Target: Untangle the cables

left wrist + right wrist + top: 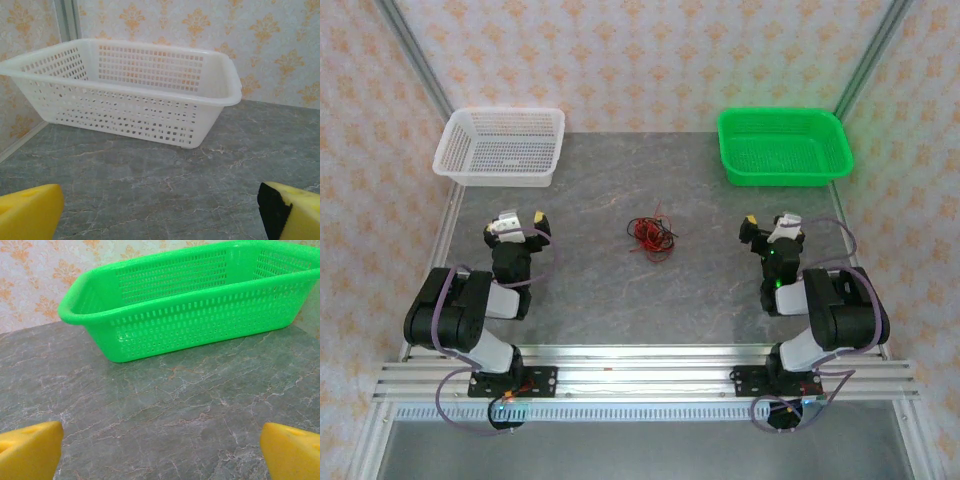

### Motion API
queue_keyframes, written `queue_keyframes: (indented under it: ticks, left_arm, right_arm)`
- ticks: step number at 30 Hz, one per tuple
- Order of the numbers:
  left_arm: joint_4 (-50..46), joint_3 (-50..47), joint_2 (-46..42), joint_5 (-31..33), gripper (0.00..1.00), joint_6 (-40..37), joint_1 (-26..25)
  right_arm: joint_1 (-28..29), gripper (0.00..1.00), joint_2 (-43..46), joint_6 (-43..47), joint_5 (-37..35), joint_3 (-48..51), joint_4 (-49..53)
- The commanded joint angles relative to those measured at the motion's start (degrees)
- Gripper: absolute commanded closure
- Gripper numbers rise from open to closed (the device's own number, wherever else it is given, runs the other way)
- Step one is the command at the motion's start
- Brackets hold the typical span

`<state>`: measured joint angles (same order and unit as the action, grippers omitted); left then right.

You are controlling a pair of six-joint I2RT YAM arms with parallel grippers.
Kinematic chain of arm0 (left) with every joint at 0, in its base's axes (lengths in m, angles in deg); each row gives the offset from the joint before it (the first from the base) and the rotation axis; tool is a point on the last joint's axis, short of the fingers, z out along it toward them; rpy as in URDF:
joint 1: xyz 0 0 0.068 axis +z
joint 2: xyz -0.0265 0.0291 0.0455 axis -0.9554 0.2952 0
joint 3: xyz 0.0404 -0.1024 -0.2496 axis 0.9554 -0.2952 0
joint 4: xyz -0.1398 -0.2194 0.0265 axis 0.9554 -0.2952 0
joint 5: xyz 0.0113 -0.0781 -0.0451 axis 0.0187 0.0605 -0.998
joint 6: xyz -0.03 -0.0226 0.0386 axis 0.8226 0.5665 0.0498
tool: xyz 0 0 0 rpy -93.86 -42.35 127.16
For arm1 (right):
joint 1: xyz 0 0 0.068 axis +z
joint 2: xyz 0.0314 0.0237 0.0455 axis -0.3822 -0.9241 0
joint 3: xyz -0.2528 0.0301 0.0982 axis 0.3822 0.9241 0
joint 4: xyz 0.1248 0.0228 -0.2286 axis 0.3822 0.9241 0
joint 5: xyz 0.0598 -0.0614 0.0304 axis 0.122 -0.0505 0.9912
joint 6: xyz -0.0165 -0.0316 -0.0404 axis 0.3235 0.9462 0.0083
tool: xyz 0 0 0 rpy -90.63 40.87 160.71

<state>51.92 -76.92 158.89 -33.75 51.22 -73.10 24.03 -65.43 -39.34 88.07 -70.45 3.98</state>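
Folded back, elbows low: left arm [450, 315] and right arm [842, 318]. Facing forward, jaws spread wide: left gripper [520, 222] and right gripper [770, 226].

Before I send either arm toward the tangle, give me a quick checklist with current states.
1. The left gripper is open and holds nothing: ok.
2. The right gripper is open and holds nothing: ok.
3. The cables are located, in one red and black tangle mid-table between the arms: ok.
4. A free wire end to grab is picked out: cannot tell, too small.
5. The table is bare between each gripper and the tangle: ok.
6. The white basket and green basket stand at the far edge, apart from the tangle: ok.
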Motion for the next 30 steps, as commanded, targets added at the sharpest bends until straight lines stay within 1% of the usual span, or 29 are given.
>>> queue_keyframes:
  ticks: [1,30]
  left_arm:
    - [0.1,0.2,0.1,-1.2,0.01,-0.5,0.2]
    - [-0.3,0.4,0.2,-1.2,0.01,-0.4,0.2]
  right_arm:
    - [0.3,0.00,0.9,0.1,-1.1,-1.2,-0.3]
    - [-0.1,0.00,0.8,-0.1,-0.6,-1.4,0.0]
